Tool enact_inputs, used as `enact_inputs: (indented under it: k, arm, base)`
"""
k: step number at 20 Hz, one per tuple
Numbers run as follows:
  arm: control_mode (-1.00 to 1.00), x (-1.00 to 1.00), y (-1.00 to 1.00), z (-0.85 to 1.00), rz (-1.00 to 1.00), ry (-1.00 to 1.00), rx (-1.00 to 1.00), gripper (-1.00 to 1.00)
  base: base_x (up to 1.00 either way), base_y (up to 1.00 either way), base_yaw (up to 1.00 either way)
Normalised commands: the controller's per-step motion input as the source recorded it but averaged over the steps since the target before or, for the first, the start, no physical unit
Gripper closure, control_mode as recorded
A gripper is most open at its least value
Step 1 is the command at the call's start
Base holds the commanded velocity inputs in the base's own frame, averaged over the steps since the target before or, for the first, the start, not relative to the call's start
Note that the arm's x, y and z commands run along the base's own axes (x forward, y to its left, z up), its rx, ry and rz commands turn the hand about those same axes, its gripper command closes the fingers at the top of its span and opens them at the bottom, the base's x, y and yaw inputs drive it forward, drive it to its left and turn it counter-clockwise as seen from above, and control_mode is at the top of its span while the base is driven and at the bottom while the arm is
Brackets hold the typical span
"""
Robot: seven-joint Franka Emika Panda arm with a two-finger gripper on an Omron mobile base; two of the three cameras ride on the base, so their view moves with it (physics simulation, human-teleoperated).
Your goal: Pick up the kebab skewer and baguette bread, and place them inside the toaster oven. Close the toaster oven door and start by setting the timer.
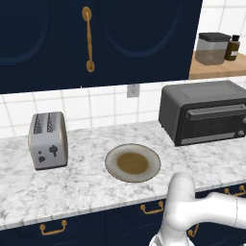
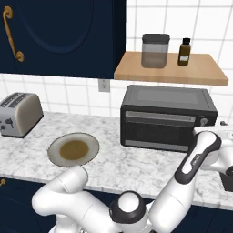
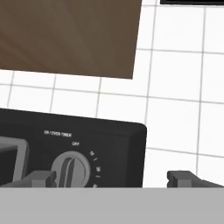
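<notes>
The toaster oven (image 1: pixel 204 113) (image 2: pixel 166 116) stands at the back right of the counter. The toaster oven door (image 1: pixel 216 122) (image 2: pixel 157 129) is shut, with its bar handle across the top. My gripper (image 3: pixel 112 178) is open in front of the oven's right end. Its fingertips (image 3: pixel 43 178) stand wide apart with nothing between them. The timer knob (image 3: pixel 71 168) sits just inside the left fingertip, on the oven's control panel (image 3: pixel 109 144). My arm reaches to the oven's right side (image 2: pixel 200 154). The kebab skewer and the baguette bread are out of view.
A round plate (image 1: pixel 113 166) (image 2: pixel 54 152) with a brown centre lies bare mid-counter. A silver two-slot toaster (image 1: pixel 47 139) (image 2: pixel 18 113) stands at the left. Above the oven, a wooden shelf (image 2: pixel 168 68) carries a jar (image 2: pixel 155 51) and a bottle (image 2: pixel 184 52).
</notes>
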Motion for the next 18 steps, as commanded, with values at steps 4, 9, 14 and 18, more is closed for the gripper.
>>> enact_inputs:
  k: [4,9,14,18]
  arm:
    - [-1.0,-0.01,0.0,0.15,-0.1,0.0,0.0,-1.0]
    - [-1.0,-0.02,0.0,0.22,-0.06,0.0,0.0,-1.0]
    - [-1.0,0.0,-0.01,0.24,-0.03,0.0,0.0,-1.0]
    - [-1.0,-0.08,0.0,0.25,-0.03,0.0,0.0,-1.0]
  base:
    - [0.0,0.0,0.0]
    - [0.0,0.0,0.0]
    - [0.0,0.0,0.0]
    - [0.0,0.0,0.0]
